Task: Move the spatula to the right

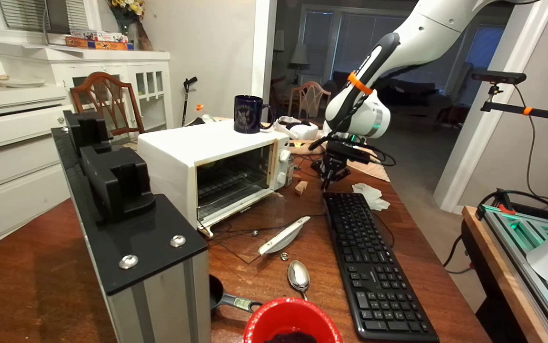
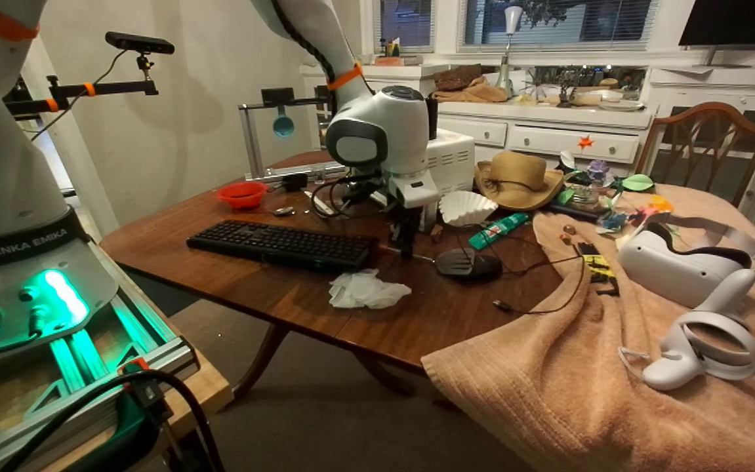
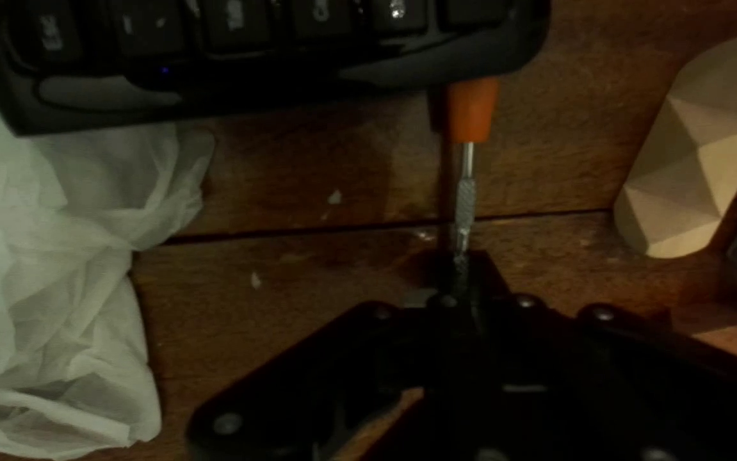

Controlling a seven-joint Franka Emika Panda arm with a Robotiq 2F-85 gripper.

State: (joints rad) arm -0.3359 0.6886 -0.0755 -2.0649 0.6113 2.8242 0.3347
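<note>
The spatula (image 3: 465,202) has a thin metal shaft and an orange handle end, which runs up to the keyboard's edge and is partly hidden by it in the wrist view. In an exterior view its grey slotted blade (image 2: 457,261) lies at the dark computer mouse, pointing away from the keyboard. My gripper (image 3: 461,278) is low over the table with its fingers closed around the shaft. The gripper also shows in both exterior views (image 1: 329,181) (image 2: 405,244), beside the keyboard's end. In the wrist view the blade is hidden behind the gripper.
A black keyboard (image 2: 279,242) lies beside the gripper. A crumpled white tissue (image 2: 367,290), a mouse (image 2: 487,267) with cable, a green packet (image 2: 498,231) and a faceted wooden block (image 3: 701,147) are near. A white toaster oven (image 1: 174,143) bears a dark mug (image 1: 248,114).
</note>
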